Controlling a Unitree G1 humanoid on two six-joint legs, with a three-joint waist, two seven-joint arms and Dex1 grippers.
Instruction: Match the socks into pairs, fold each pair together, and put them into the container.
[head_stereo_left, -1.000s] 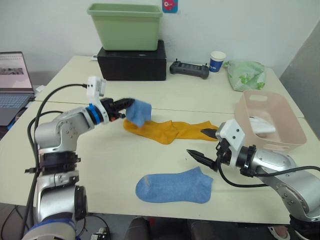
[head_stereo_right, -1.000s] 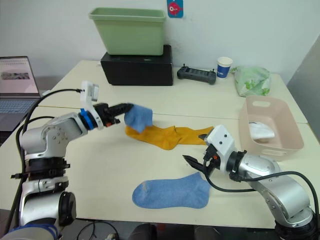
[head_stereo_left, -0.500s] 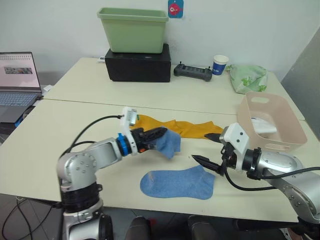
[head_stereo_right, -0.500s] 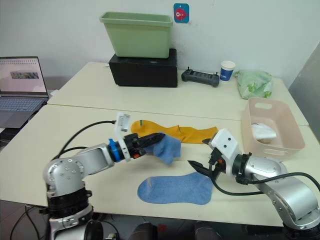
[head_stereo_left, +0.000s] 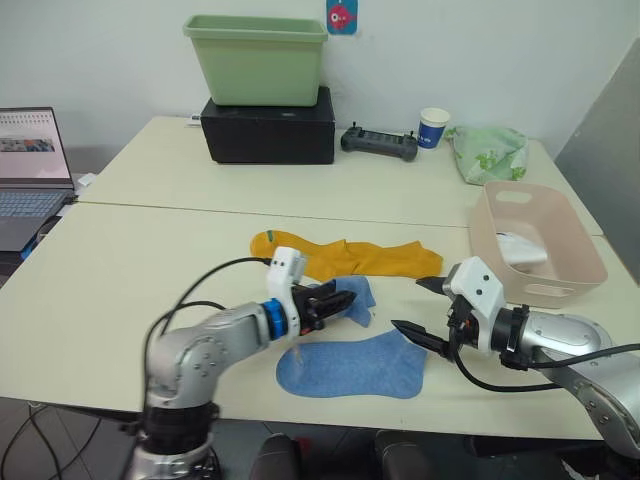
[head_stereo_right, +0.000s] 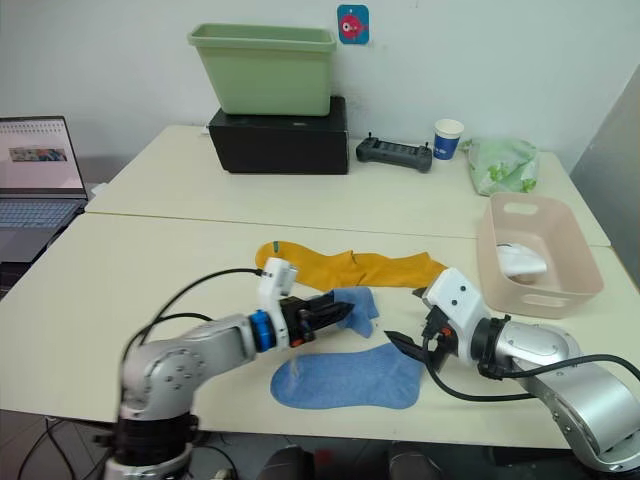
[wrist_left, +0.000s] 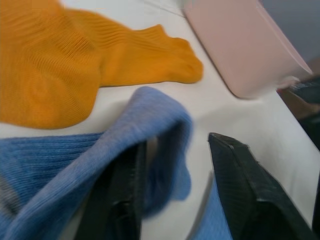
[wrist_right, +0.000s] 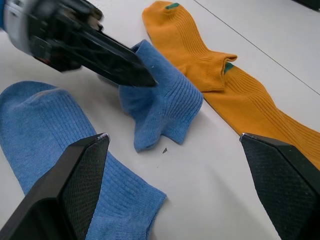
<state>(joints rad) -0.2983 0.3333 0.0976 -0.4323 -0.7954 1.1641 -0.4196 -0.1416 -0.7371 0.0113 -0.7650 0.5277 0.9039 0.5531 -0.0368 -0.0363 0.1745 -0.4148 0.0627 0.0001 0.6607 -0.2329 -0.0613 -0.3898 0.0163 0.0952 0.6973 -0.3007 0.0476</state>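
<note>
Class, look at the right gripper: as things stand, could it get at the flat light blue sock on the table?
Probably yes. The right gripper hangs open just beside the ankle end of the flat light blue sock. The left gripper, letting go of the other blue sock, sits farther back.

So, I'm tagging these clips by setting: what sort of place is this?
Probably an office or lab workspace, not a home: plain pale tables pushed together against a bare wall, an open laptop, a handheld controller and a paper cup.
</note>
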